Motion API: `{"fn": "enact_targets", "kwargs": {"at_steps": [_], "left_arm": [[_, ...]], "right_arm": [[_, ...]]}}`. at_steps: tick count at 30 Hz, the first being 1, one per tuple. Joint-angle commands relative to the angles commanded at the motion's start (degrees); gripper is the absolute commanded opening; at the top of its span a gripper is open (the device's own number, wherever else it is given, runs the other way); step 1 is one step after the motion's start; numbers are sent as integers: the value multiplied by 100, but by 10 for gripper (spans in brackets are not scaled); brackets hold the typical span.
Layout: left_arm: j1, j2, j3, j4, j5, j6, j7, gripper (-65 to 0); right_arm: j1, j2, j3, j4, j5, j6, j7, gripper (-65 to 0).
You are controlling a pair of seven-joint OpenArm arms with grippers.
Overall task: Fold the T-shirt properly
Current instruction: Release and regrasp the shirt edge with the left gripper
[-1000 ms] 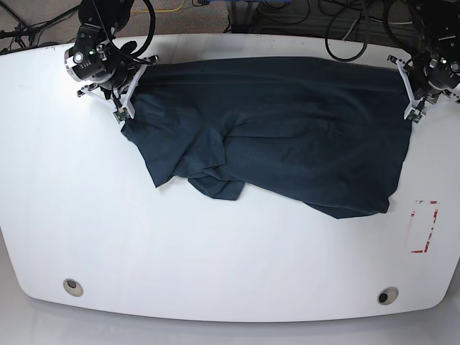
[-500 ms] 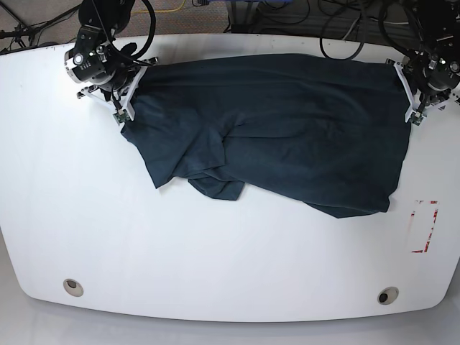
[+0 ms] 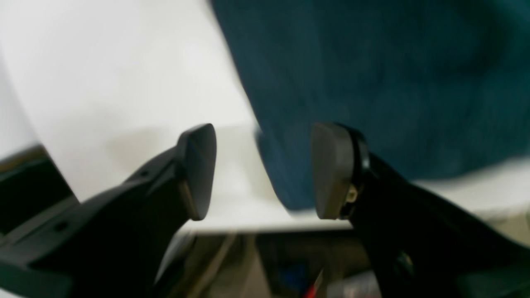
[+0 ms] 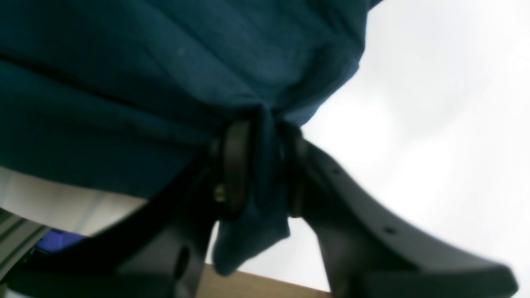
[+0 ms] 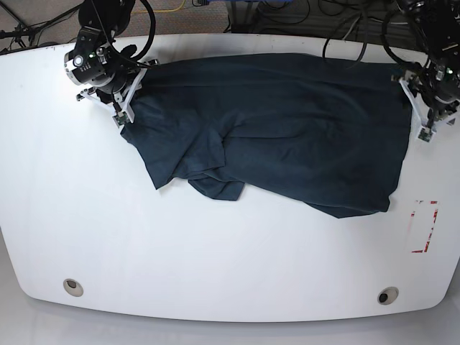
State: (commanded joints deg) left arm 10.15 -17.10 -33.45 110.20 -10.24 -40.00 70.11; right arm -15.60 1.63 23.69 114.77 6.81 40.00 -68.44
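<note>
The dark navy T-shirt (image 5: 287, 122) lies spread and wrinkled along the back half of the white table (image 5: 215, 251), with a bunched fold near its front left. In the right wrist view my right gripper (image 4: 261, 165) is shut on a pinch of the shirt's cloth (image 4: 124, 82); in the base view it sits at the shirt's back left corner (image 5: 123, 113). My left gripper (image 3: 265, 169) is open with nothing clamped between its pads, and the shirt's edge (image 3: 372, 82) lies just beyond them. In the base view the left gripper (image 5: 424, 126) stands beside the shirt's right edge.
A red-and-white marking (image 5: 422, 226) lies on the table at the right. Two round holes (image 5: 72, 287) (image 5: 387, 295) sit near the front edge. Cables (image 5: 345, 29) and dark gear run behind the table's back edge.
The arm on the base view's right has shifted rightward and a little toward the front, off the shirt's corner. The shirt's back edge crept slightly farther back. The other arm has barely moved.
</note>
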Motion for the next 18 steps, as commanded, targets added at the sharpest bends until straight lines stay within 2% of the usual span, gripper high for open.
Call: {"fn": "enact_targets", "kwargs": {"at_steps": [2,5,7,13,18], "left_arm": [[-237,0,18,-97,0,0,0,-242],[-580,-9,53,-440,9,0,0,-174],[-826,-9,44,-738,26,0,-9,-156],[-1407,-53,44,-1855,26,0,-35,-176],[-1538,-167,70,-2576,9,0,-360,-192]], "right_arm": [[53,0,0,0,-18,0,0,-620],[70,0,0,0,0,0,0,-620],[70,0,0,0,9,0,0,-617],[114,0,0,-9,-26,0,0,-618],[105,0,0,-9,-26,0,0,-620]]}}
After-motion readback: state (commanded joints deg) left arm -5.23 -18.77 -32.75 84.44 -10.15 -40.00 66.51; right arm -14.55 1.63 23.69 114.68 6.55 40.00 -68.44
